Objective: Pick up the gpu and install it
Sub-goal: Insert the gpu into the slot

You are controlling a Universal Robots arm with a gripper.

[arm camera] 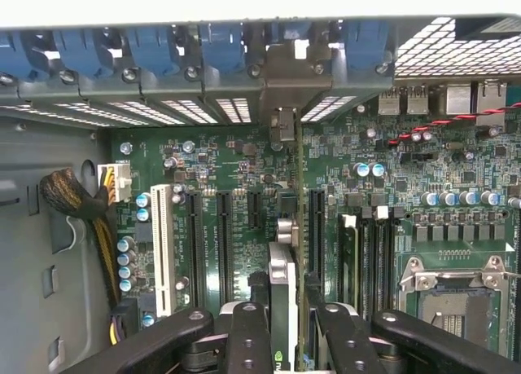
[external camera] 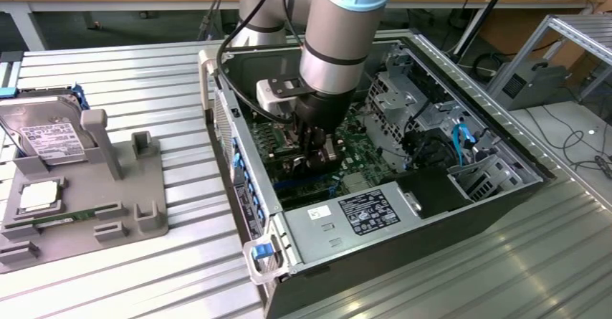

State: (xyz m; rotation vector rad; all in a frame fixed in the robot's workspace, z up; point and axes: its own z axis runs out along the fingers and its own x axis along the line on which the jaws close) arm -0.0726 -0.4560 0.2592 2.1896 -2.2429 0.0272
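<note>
Exterior view: the arm is seen reaching straight down into an open computer case (external camera: 435,68) that lies on its side on a ribbed metal table (external camera: 115,75).
Gripper: the gripper (external camera: 314,155) is lowered deep inside the case, just above the green motherboard (external camera: 368,143).
Gripper state: the fingers (arm camera: 248,341) are closed partway on the gpu, one on each flat face of the card.
Gpu: the gpu (arm camera: 282,288) is held on edge between the fingers, seen edge-on as a thin strip running away from the gripper toward the rear wall of the case.
Gpu bracket: its silver bracket end (arm camera: 293,77) is reached at the rear slot openings, directly ahead of the gripper, among the blue slot clips (arm camera: 220,52).
Seating: whether the card edge is fully pressed into its slot cannot be told.
Slots: black expansion slots (arm camera: 224,244) and one white slot (arm camera: 162,248) are laid out beside the gripper on one side; the CPU socket (arm camera: 452,297) is found on the other side.
Power supply: a silver box with a black label (external camera: 368,215) is fixed at the case end nearest the camera, close beside the gripper.
Tray: a grey parts holder (external camera: 96,190) is set well apart from the gripper, at the exterior view's left.
Hard drive: a silver hard drive with a white label (external camera: 43,136) is propped in that holder.
</note>
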